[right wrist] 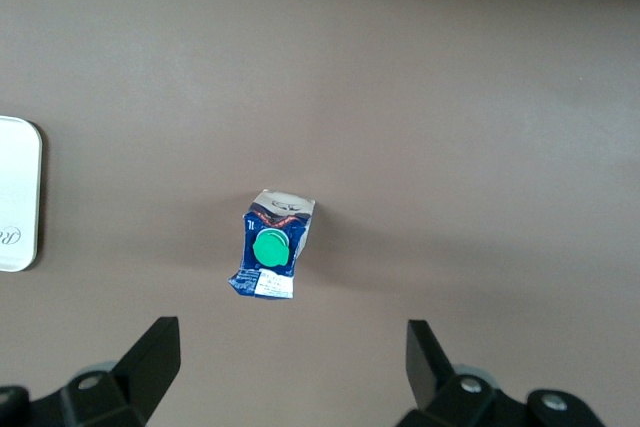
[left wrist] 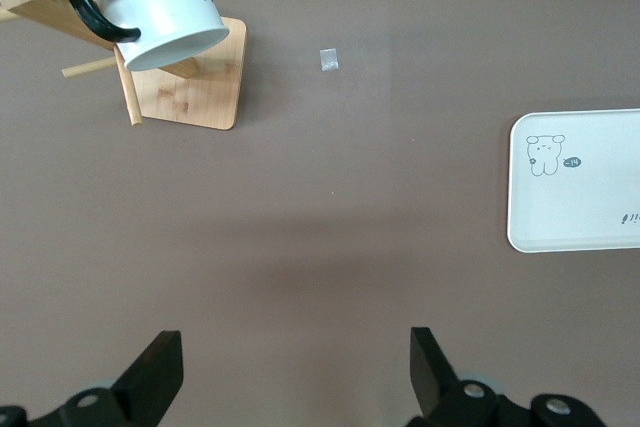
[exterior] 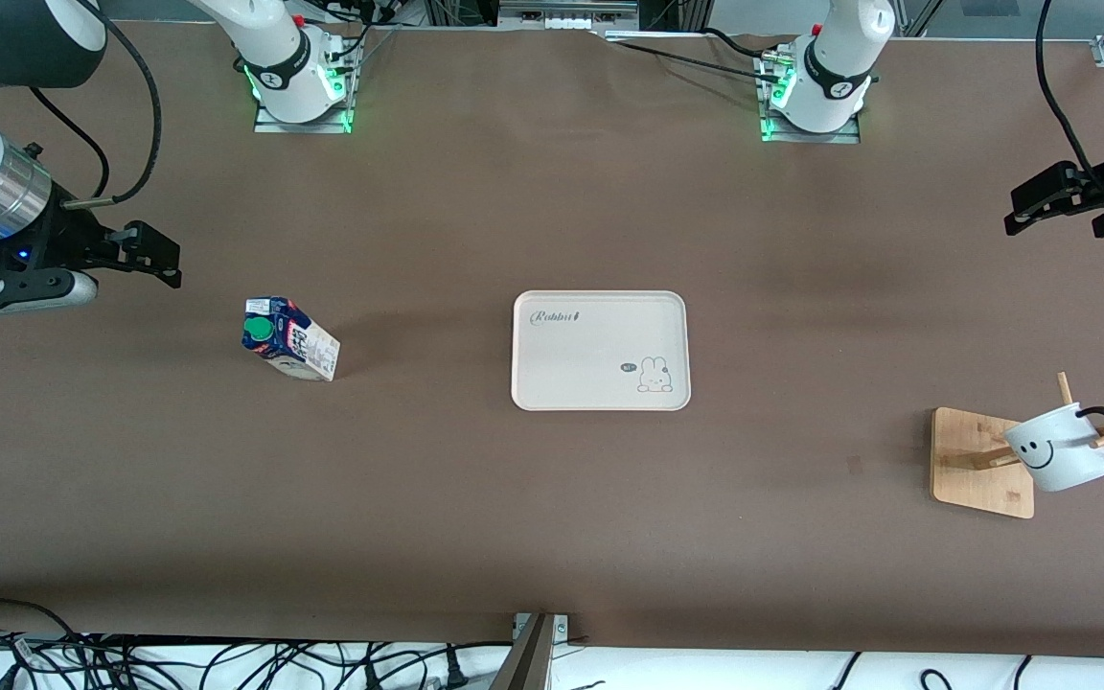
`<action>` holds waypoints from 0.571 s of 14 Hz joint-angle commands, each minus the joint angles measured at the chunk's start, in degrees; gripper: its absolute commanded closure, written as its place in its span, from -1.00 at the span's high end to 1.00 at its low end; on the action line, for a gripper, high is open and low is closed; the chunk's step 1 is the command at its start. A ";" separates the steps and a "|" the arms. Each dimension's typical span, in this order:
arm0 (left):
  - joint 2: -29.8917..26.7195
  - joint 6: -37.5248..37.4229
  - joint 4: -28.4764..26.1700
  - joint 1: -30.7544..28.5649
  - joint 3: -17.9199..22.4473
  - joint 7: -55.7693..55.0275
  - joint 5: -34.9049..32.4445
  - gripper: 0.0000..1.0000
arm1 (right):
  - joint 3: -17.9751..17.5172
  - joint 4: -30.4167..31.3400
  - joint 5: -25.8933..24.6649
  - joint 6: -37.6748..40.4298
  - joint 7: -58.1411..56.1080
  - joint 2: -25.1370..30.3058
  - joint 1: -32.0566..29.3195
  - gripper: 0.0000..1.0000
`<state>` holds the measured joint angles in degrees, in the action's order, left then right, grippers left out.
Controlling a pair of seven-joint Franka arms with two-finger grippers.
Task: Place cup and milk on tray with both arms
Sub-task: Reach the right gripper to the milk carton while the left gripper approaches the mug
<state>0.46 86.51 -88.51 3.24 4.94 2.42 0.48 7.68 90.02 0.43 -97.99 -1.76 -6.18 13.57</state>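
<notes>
Approach step: both hands, right [exterior: 145,254] and left [exterior: 1055,206], hang wide open and empty; next, grasp milk [exterior: 289,339] and racked cup [exterior: 1062,447], both well apart from the bare tray [exterior: 600,316].

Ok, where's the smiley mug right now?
The cup hangs tilted by its handle on a peg of the wooden rack, at the left arm's end of the table, nearer the front camera than the tray.

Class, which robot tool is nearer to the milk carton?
The right tool, open, hangs beside the milk carton. The left tool, open, waits at the table's other end.
</notes>
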 commanded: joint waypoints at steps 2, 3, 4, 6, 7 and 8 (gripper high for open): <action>-0.29 -0.55 -0.08 0.27 -0.28 -0.75 -1.18 1.00 | 0.14 -1.60 -0.08 1.84 0.80 -0.41 0.14 1.00; -0.38 -0.55 -0.08 0.27 -0.28 -0.75 -1.18 1.00 | 0.14 -1.60 0.01 1.67 1.05 -0.50 0.14 1.00; -0.38 -0.55 -0.08 0.27 -0.28 -0.75 -1.18 1.00 | 0.14 -1.60 0.01 1.40 1.14 -0.50 0.05 1.00; -0.29 -0.55 -0.08 0.27 -0.28 -0.75 -1.18 1.00 | 0.14 -1.78 0.01 1.14 1.06 -1.37 -0.04 1.00; -0.38 -0.55 -0.08 0.27 -0.20 -0.75 -1.18 1.00 | 0.14 -1.78 0.01 1.05 0.62 -1.90 0.14 1.00; -0.29 -0.55 -0.08 0.27 -0.28 -0.75 -1.18 1.00 | -0.04 -1.78 -0.08 0.61 0.53 -3.04 0.49 1.00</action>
<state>0.47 86.51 -88.51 3.24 4.89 2.42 0.48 7.68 90.00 0.43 -97.65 -1.57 -6.88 13.59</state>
